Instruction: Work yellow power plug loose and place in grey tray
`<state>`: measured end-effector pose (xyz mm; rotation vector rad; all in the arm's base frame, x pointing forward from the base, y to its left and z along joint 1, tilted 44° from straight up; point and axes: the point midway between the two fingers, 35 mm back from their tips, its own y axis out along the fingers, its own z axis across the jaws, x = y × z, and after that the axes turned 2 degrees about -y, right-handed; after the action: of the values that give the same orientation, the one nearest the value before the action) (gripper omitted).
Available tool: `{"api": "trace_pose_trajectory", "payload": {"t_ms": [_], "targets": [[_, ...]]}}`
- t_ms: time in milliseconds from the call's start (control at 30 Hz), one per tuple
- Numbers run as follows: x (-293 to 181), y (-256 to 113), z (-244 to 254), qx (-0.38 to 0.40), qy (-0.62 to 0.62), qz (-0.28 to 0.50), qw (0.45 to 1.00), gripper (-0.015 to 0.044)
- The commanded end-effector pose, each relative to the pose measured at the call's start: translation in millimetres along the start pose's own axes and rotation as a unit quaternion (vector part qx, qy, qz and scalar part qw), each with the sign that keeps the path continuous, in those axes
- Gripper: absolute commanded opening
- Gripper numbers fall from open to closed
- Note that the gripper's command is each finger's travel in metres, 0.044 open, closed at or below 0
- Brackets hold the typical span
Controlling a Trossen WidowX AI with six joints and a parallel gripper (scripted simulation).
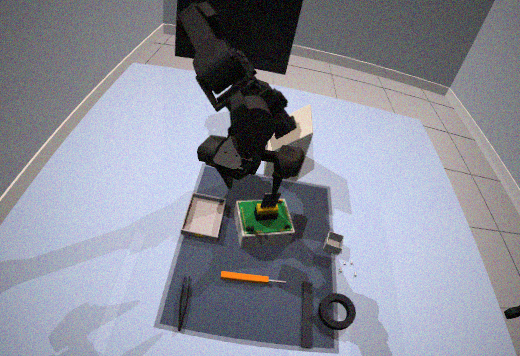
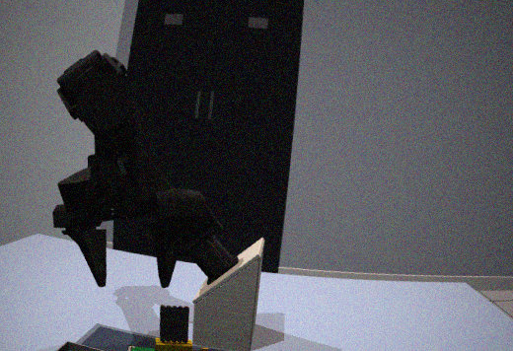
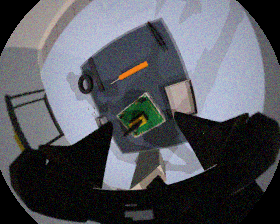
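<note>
Exterior view: jaws [image 1: 252, 189] [image 2: 133, 287] wide apart and gripping nothing, above and off to one side of the yellow power plug [image 1: 267, 210] [image 2: 174, 345] [image 3: 137, 122], upright in its socket on the green circuit board [image 1: 250, 226] [image 2: 143, 349] [image 3: 152, 116], so likely needing to centre over it before lowering.

No text, label, brand, number or sign can be read anywhere, whether from above, from the side or from the wrist. The pale patches at ten and twelve o'clock on the dark cabinet [image 1: 245, 11] [image 2: 222, 164] in the side view bear no letters that can be made out.
</note>
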<state>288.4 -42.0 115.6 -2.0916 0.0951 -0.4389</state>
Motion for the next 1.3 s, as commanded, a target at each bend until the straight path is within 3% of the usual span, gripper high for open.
{"api": "trace_pose_trajectory", "payload": {"t_ms": [0, 100, 467, 767, 1000, 1267], "targets": [[-54.9, 1.4, 26.2, -0.076, -0.208, 0.074, 0.972, 0.0430], [-69.6, -1.1, 29.9, -0.103, -0.269, 0.091, 0.953, 0.0430], [-69.6, -1.1, 29.9, -0.103, -0.269, 0.091, 0.953, 0.0430], [-73.0, 27.7, 22.3, -0.103, -0.269, 0.091, 0.953, 0.0430], [-44.2, 34.9, 37.7, -0.103, -0.269, 0.090, 0.953, 0.0430], [-42.9, 35.4, 38.4, -0.103, -0.269, 0.090, 0.953, 0.0430]]}}
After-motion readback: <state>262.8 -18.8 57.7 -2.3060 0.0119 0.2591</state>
